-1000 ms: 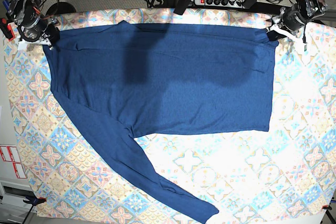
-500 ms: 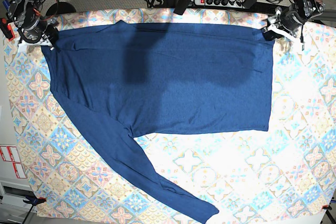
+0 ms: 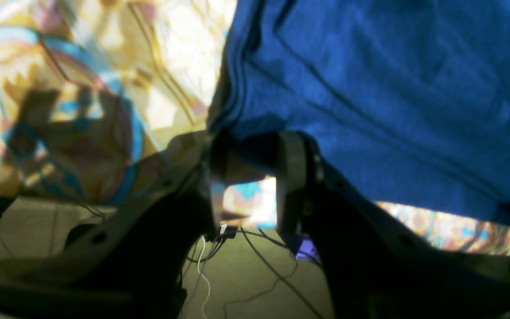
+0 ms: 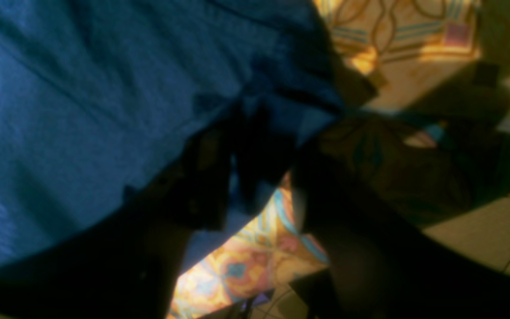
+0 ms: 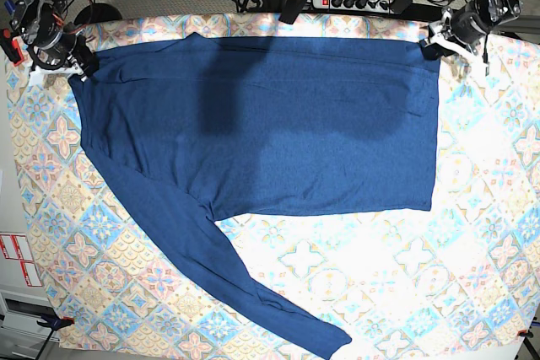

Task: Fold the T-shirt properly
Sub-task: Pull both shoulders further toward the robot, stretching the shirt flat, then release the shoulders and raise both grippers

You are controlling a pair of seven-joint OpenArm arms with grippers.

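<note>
2 grippers, 1 at each far corner of the T-shirt, so starting there. The left gripper (image 3: 250, 170) sits with its jaws parted, a clear gap between the pale fingers (image 3: 291, 170) with tablecloth showing through it. The shirt's folded corner lies right at the fingertips, at about 12 o'clock from them, but it's not pinched between them as far as I can see. In the base view that left gripper is up at 2 o'clock on the table.

The right gripper (image 4: 259, 177) is murkier, dark and blurry. Its jaws look spread too, with bright tablecloth visible in the gap lower down. Some dark fabric hangs between the fingers near the tips, and I can't tell if it's actually gripped or just draped there. In the base view it's at 10 o'clock.

The T-shirt (image 5: 278, 124), navy and long-sleeved, lies spread flat across the far half of the patterned tablecloth (image 5: 405, 284). 1 sleeve (image 5: 228, 267) runs diagonally from the body toward 6 o'clock, ending near the front edge. A power strip (image 5: 359, 0) sits beyond the table at 12 o'clock.
</note>
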